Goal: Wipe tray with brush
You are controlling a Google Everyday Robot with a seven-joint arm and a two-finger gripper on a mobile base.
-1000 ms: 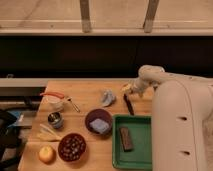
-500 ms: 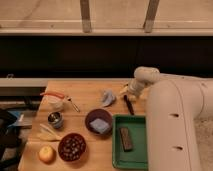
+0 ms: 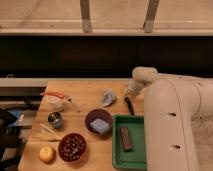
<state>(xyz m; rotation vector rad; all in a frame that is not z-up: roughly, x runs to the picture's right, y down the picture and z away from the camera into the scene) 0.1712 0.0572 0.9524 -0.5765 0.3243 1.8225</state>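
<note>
We start with the white arm (image 3: 175, 120), which fills the right side of the view and bends down toward the back right part of the wooden tabletop (image 3: 87, 92). The green tray (image 3: 116, 150) sits at the front right of the tabletop, partly hidden by the arm, with a short brown block (image 3: 126, 138) lying inside it. Just left of the tray is a purple bowl (image 3: 95, 116) holding something pale blue, and further left and forward is a dark red bowl (image 3: 72, 146). A crumpled grey cloth (image 3: 107, 97) lies behind the purple bowl.

The brush (image 3: 130, 106) lies flat on the tabletop, just behind the tray's back rim and right of the cloth, angled a little from back left to front right. The gripper (image 3: 131, 94) is down at the far end of the brush, touching it or just above it; we cannot tell which. We also cannot tell whether the jaws are open, closed or already gripping the handle.

We judge the step in hand to be the pickup, so the wiping has not started. To do it well, we want the jaws set across the slim handle, not along it, and low enough to catch it without scraping the wood. We want a firm hold before lifting, since a thin stick can pivot or slip. Then we lift straight up to clear the rim, and we bring the head down on bare tray floor beside the block.
</note>
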